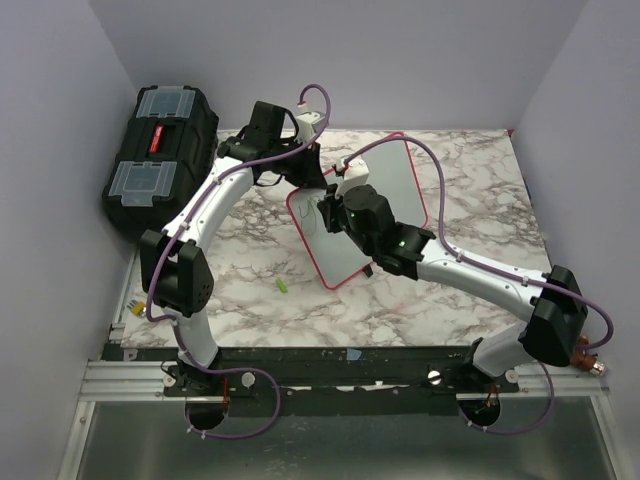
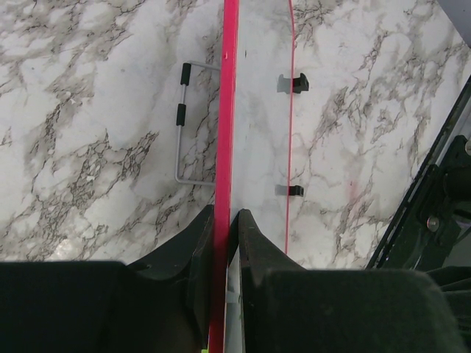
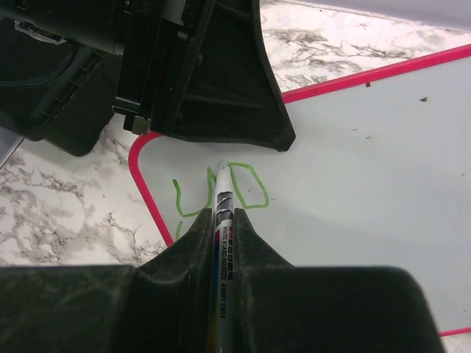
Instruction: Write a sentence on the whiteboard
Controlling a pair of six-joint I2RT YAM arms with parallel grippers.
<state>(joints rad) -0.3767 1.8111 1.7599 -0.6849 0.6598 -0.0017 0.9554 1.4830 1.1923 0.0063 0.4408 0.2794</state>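
The whiteboard (image 1: 400,185), white with a red-pink frame, lies tilted on the marble table. My left gripper (image 1: 308,172) is shut on its frame edge, seen edge-on in the left wrist view (image 2: 224,110), with the jaws (image 2: 224,215) closed on either side of it. My right gripper (image 3: 223,215) is shut on a white whiteboard marker (image 3: 224,243). The marker's tip touches the board (image 3: 353,147) near its corner. Of the sentence, only the first green strokes (image 3: 249,187) show, about two letters beside the tip. In the top view they show just left of my right gripper (image 1: 335,208).
A black toolbox (image 1: 160,150) with clear lid compartments stands at the back left. A small green cap (image 1: 282,287) lies on the table in front of the board. A wire stand (image 2: 180,125) lies beside the board's edge. My left gripper's finger (image 3: 221,88) overhangs the board.
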